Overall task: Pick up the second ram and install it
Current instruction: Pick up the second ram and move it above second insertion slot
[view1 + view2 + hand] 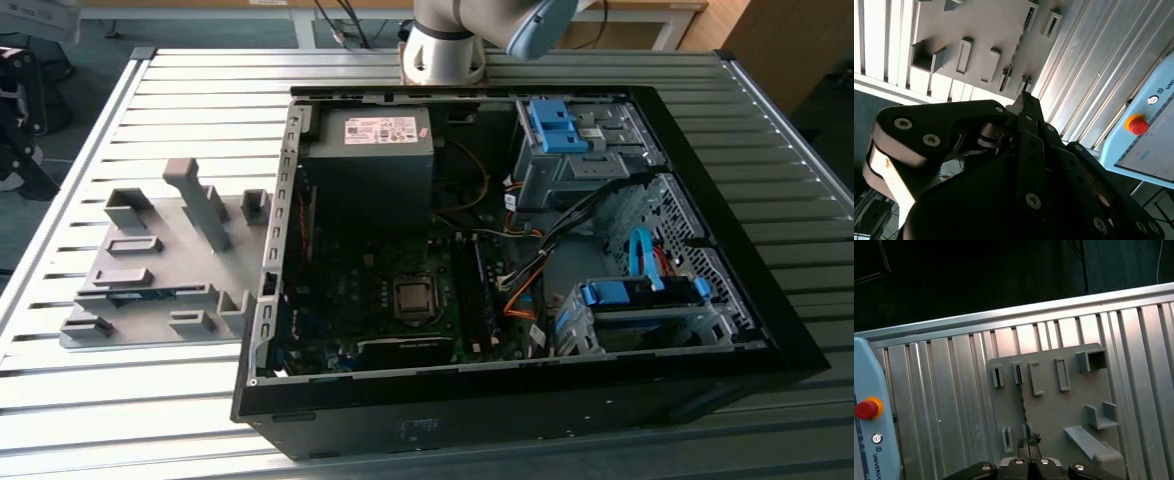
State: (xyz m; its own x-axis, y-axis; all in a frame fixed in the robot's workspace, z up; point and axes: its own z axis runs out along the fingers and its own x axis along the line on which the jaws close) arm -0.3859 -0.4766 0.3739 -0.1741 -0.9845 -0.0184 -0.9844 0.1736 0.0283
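So the second ram (pixel 1023 402) sits in the grey fixture (pixel 1054 415), standing on its edge between two small slotted holders. In both wrist views it reads as a thin dark line, and in the second wrist view (pixel 1016 50) it runs along one side of the fixture (pixel 979 25). Nothing is gripping it.

The hand (pixel 1030 442) hangs above the fixture with its tip lined up over one end of the stick, and as far as I can see it isn't touching it. Seen in the second wrist view, the hand (pixel 1026 97) is mostly black linkage and screws. It's clenched, not released.

The fixture lies flat on the ribbed aluminium bench (pixel 954 390), and a light blue pendant (pixel 874 450) with a red stop button (pixel 866 409) is near it.

From the exterior view, the fixture (pixel 174 270) is on the bench (pixel 160 90) just beside the open PC case (pixel 534 400), on the exterior view's left. Inside the case there's the square CPU socket (pixel 415 298), with the long black memory slots (pixel 474 290) right next to it on the exterior view's right. The arm's base (pixel 447 50) stands behind the case.
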